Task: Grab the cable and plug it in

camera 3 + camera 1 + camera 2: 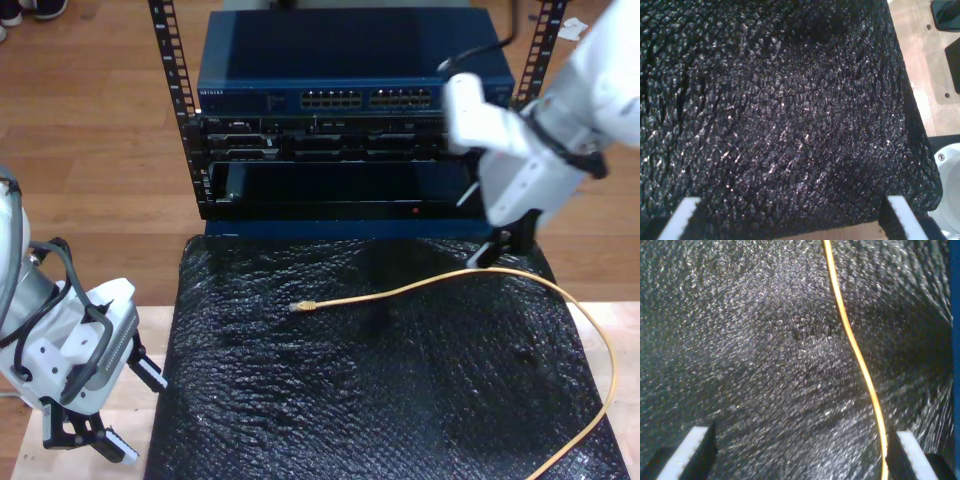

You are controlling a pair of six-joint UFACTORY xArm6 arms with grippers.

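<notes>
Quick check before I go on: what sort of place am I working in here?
Probably a lab bench mocked up as a server or network room: an open equipment rack holds a blue network switch with rows of ports, and a yellow-orange cable lies on a black mat before it.

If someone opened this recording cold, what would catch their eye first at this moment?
The yellow cable snaking across the black mat, its plug end lying loose near the mat's middle in the exterior view. Behind the mat stands the blue switch with rows of ports in a rack. My second gripper hovers open above the cable, at the exterior view's right.
</notes>
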